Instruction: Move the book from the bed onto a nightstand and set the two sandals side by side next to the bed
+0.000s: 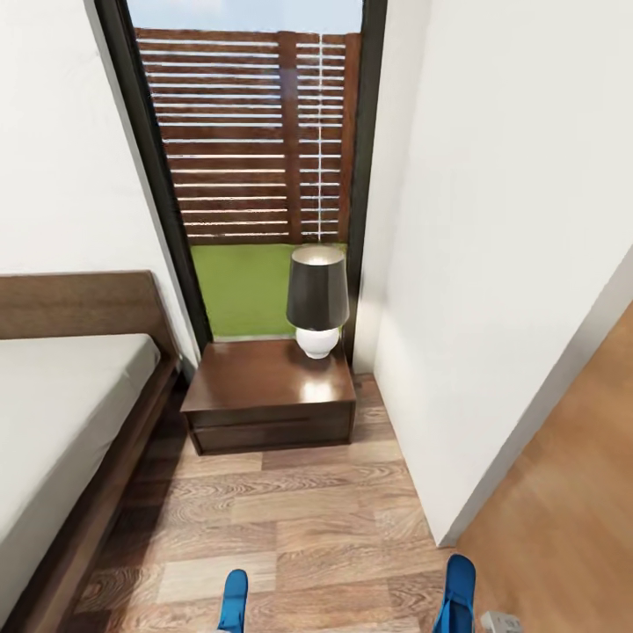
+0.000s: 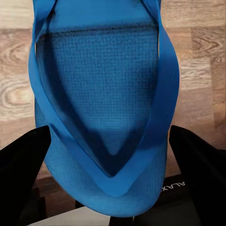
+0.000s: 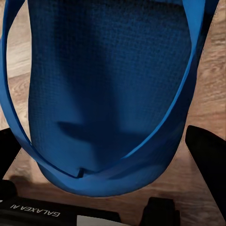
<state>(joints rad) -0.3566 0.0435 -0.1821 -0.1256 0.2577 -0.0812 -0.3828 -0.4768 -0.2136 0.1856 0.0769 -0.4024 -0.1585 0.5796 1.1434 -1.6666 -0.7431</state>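
Both tools pinch bright blue sandals.
Wrist views show left sandal (image 2: 101,108) and right sandal (image 3: 103,94) straps; head view shows nightstand (image 1: 268,394), bed (image 1: 61,422).

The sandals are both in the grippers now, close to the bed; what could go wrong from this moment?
1. Each sandal, left and right, hangs between the fingers above the floor. The grip itself is hard to judge, so one might slip and land crooked.
2. The gap between the bed and the wall is narrow; an arm could bump either.
3. The nightstand and lamp stand just ahead.
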